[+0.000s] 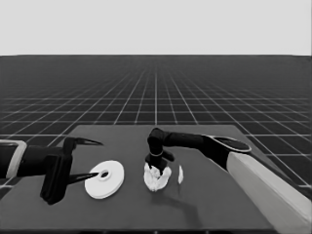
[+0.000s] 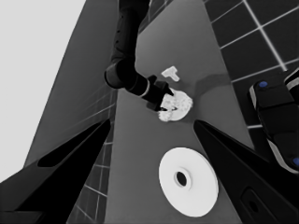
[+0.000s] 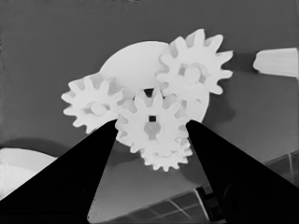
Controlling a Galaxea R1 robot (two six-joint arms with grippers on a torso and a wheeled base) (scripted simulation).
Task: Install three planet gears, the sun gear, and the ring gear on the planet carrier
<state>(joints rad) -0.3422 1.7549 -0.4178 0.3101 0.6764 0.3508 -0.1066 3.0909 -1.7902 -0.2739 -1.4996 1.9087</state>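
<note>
The planet carrier [image 1: 157,179], the smaller round part, lies at mid-table with white gears on it. Three planet gears [image 3: 93,105] [image 3: 194,70] [image 3: 163,156] sit around its rim. The sun gear [image 3: 152,122] is held above the carrier, not yet meshed with them. My right gripper [image 1: 157,168] points down over the stack, and its fingers [image 3: 205,154] touch the sun gear on both sides. The ring gear [image 1: 104,179], the larger round part, lies flat to the left, under my open left gripper [image 1: 97,158], which waits and does not hold it.
A thin white piece [image 1: 181,174] lies just right of the gear stack. The right arm's pale forearm [image 1: 273,190] crosses the lower right corner. Dark machinery with blue lights [image 2: 275,121] shows past the table's edge in the left wrist view.
</note>
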